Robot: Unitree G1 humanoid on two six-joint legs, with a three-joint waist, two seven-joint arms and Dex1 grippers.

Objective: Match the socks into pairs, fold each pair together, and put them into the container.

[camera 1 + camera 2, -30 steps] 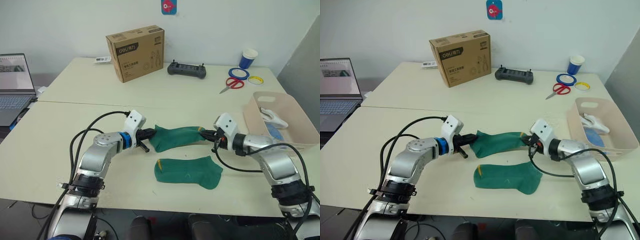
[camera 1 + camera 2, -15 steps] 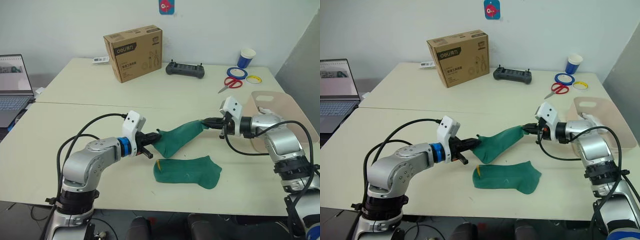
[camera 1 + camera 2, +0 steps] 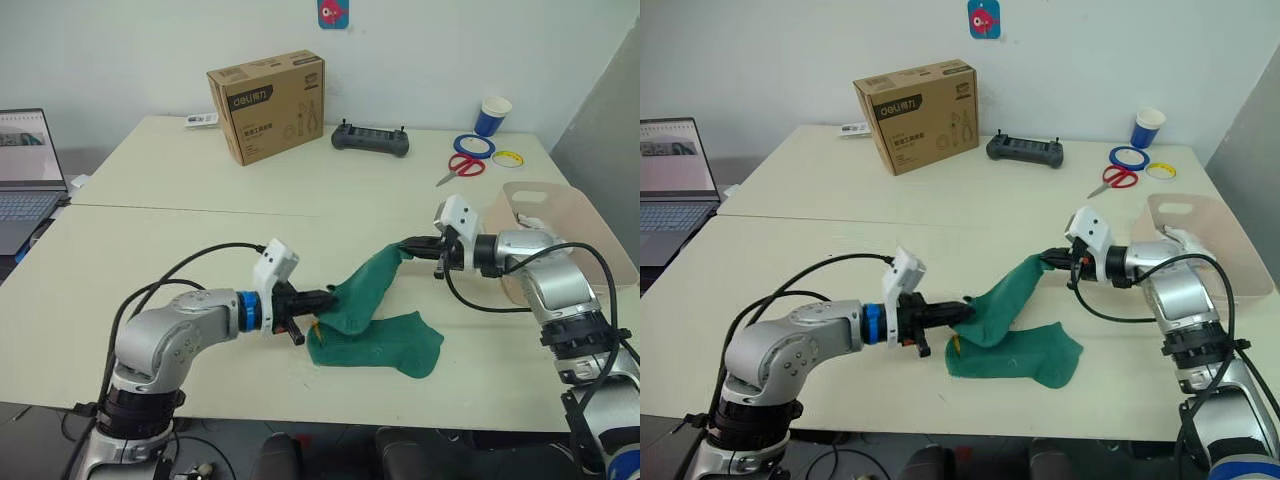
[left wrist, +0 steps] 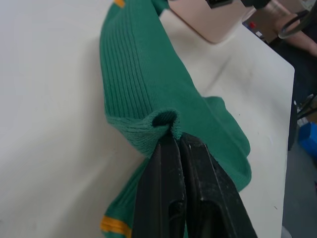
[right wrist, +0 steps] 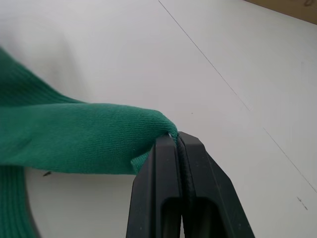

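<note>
Lying flat at the lower centre of the frame, one dark green sock (image 3: 385,343) is spread on the table (image 3: 150,240), and a second green sock (image 3: 365,295) is stretched above it between both hands. Its long axis is slanted from lower left to upper right; the lower end is pinched by the left hand (image 3: 322,297), pressed together just over the flat sock, the raised end by the right hand (image 3: 410,243). The container (image 3: 600,235) is seen farther back at the right edge.

Socks (image 3: 372,335) dark green, yellow marks; container (image 3: 590,228) pink-beige.
</note>
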